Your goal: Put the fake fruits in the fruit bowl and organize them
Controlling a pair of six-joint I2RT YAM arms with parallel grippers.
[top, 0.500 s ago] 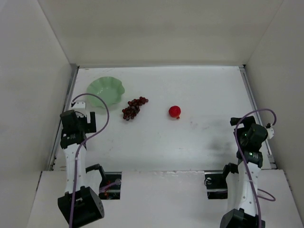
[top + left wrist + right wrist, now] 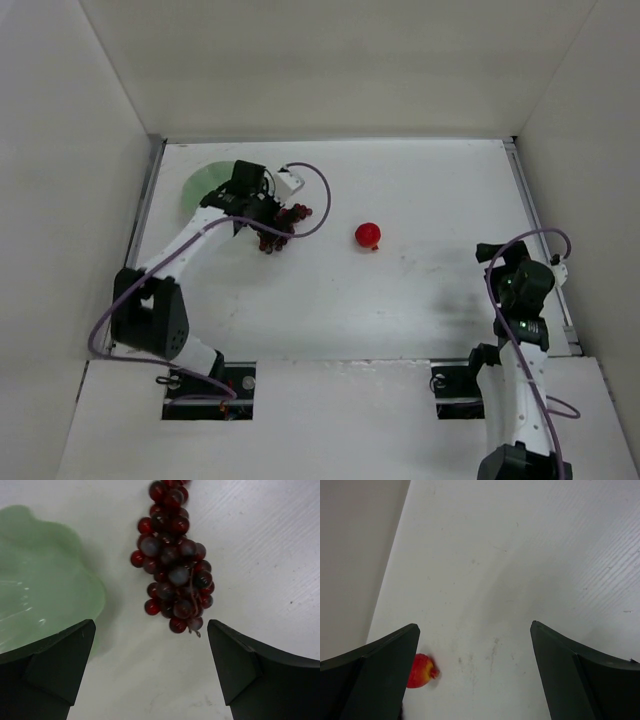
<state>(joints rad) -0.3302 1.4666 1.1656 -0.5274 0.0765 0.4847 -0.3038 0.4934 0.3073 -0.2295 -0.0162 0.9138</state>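
Left wrist view: left fingers spread wide above the grape bunch beside the mint bowl; right fingers gape open well away from the red fruit.

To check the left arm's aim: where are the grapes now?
On the table, left of centre in the top view, the grapes lie just right of the bowl, under the open left claw.

Left gripper over the grapes, right gripper off by the table's right edge.
From overhead I see the bunch just right of the mint-green fruit bowl, which my left arm partly covers; whether the gripper touches the grapes I can't tell. The red fruit lies apart, further right, on the white table.
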